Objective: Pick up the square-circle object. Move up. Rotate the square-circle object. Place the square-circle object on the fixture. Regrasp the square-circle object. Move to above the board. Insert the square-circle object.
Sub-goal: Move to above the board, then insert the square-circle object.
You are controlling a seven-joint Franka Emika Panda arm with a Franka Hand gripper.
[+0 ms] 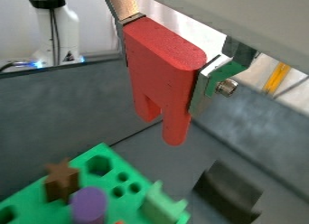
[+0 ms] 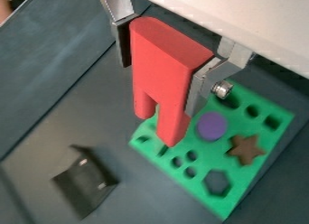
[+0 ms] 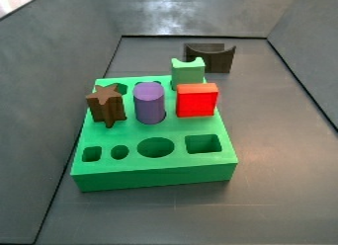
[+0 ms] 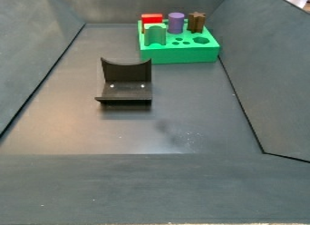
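The gripper (image 2: 169,70) has flat silver metal fingers (image 2: 225,76) with dark pads; one finger carries a round screw beside the pad.

Both wrist views give you a close look down past the gripper (image 1: 169,79) at the dark floor, from opposite sides of the fingers. A side view sits near the board (image 3: 152,155), looking across it to the fixture (image 3: 211,55). Another faces back from farther off, fixture (image 4: 123,82) nearer, board (image 4: 179,47) behind.
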